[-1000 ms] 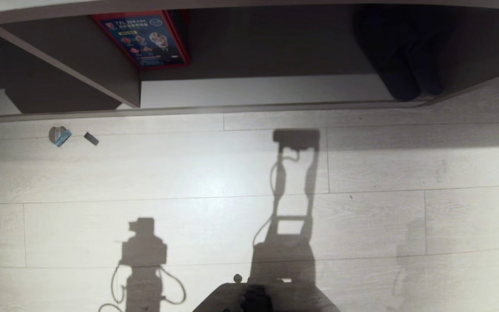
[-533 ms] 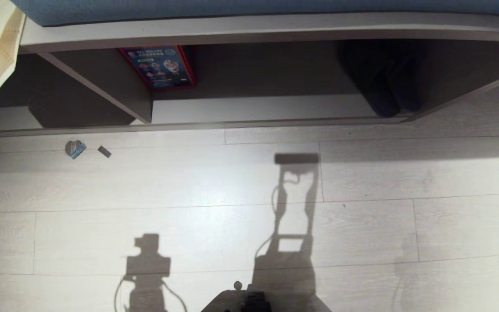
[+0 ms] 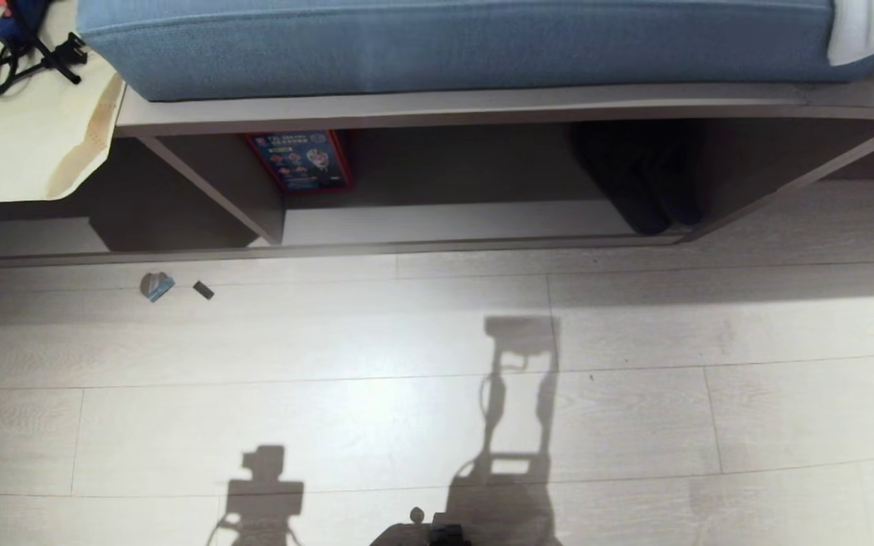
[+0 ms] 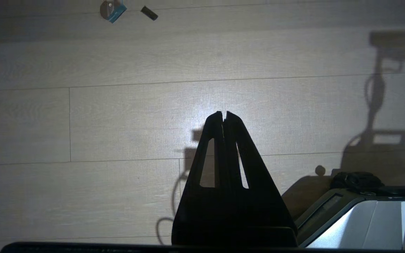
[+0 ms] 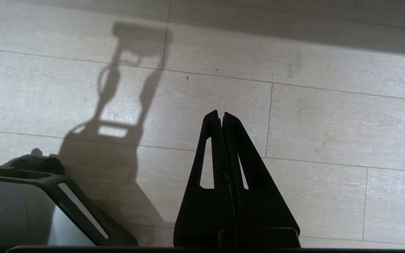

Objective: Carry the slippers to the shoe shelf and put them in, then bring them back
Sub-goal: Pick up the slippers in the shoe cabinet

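The shoe shelf [image 3: 444, 222] is a low, wide cubby with a pale base board, across the far side of the head view. Deep in shadow at its right end stands a dark pair of shapes, seemingly the slippers [image 3: 653, 186], toes toward me. Neither arm shows in the head view. My left gripper [image 4: 223, 114] hangs shut and empty over bare floor boards. My right gripper [image 5: 220, 114] is likewise shut and empty over the floor, far short of the shelf.
A bench board [image 3: 482, 114] with a blue cushion [image 3: 452, 45] tops the cubby. A red-edged blue box [image 3: 300, 161] leans inside, beside a slanted divider [image 3: 217, 189]. Two small scraps [image 3: 156, 286] lie on the floor. A cream sheet [image 3: 20, 144] with a black cable lies far left.
The whole head view has shifted downward as the camera lifted: the bench board, blue cushion and cream sheet have come into view. Nothing in the scene itself has moved.
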